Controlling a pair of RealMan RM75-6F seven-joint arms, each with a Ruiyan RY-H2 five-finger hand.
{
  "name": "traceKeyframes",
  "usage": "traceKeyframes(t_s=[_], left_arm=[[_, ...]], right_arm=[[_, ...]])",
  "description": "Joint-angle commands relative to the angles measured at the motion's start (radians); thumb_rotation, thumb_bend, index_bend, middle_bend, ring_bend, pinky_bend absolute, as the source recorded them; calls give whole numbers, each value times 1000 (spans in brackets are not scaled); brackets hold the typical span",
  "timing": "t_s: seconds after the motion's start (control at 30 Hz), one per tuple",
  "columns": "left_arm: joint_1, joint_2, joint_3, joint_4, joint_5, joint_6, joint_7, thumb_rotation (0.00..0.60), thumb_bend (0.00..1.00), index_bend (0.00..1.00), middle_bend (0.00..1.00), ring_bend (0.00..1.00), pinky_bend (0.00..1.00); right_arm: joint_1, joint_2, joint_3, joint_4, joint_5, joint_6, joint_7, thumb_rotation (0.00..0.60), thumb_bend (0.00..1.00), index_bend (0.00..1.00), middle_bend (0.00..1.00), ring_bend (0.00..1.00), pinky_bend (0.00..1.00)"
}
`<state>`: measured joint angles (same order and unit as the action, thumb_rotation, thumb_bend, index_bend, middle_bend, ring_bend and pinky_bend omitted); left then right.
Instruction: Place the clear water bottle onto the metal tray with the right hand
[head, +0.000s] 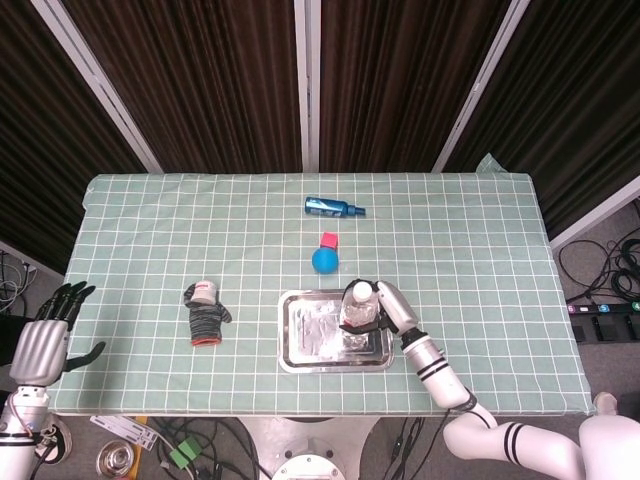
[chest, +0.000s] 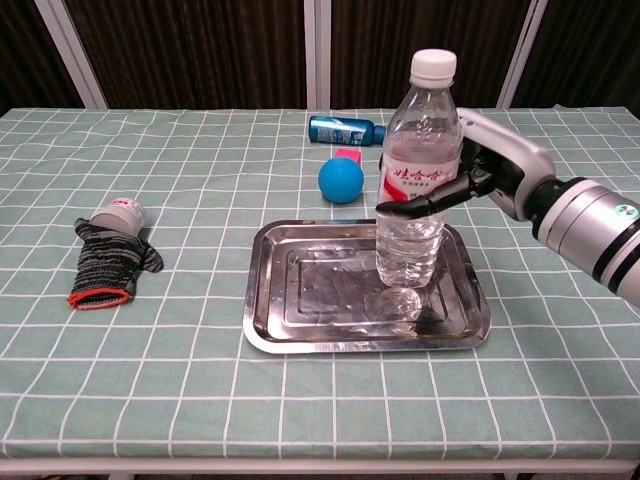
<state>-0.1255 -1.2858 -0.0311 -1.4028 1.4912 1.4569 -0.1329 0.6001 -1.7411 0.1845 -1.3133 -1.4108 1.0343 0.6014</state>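
The clear water bottle (chest: 415, 200) with a white cap and red label stands upright over the right part of the metal tray (chest: 268, 300). Its base is near the tray floor, and I cannot tell whether it touches. My right hand (chest: 492, 170) grips the bottle around its middle from the right, fingers wrapped over the label. From the head view the bottle (head: 358, 308) and right hand (head: 392, 310) sit above the tray (head: 300, 350). My left hand (head: 45, 342) hangs off the table's lower left edge, fingers spread and holding nothing.
Behind the tray lie a blue ball (chest: 341, 180), a small pink cube (chest: 347, 155) and a blue bottle (chest: 345, 129) on its side. At the left, a striped glove (chest: 108, 262) lies with a white-capped container (chest: 119, 213) on it.
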Motion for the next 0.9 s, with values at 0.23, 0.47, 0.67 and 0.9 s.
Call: traceKeyframes(t_s=[0.23,0.47,0.67,0.9], left_arm=[[7,0,-5,9,-1,12,-12,600,234,162,180,87,191],[4,-2,-6,8,10,14,-10,600,234,163,180,87,190],[6,6,-6,-3,15,21,-11,600,233,162,180,87,191],[3,9,-10,-17,19,22,-11,600,234,163,180,87,191]], right_arm=[[15,-7,-47,41,-61,-6,68,600,3,623,557,414,506],[45,83,-91,-9,-93,-86,109,600,0,89,195,66,172],[45,186,-114,-93,-106,-97,73,600,0,0,26,0,14],[-7,485,-136,-335,-39,-88,-166,600,0,0,1,0,0]])
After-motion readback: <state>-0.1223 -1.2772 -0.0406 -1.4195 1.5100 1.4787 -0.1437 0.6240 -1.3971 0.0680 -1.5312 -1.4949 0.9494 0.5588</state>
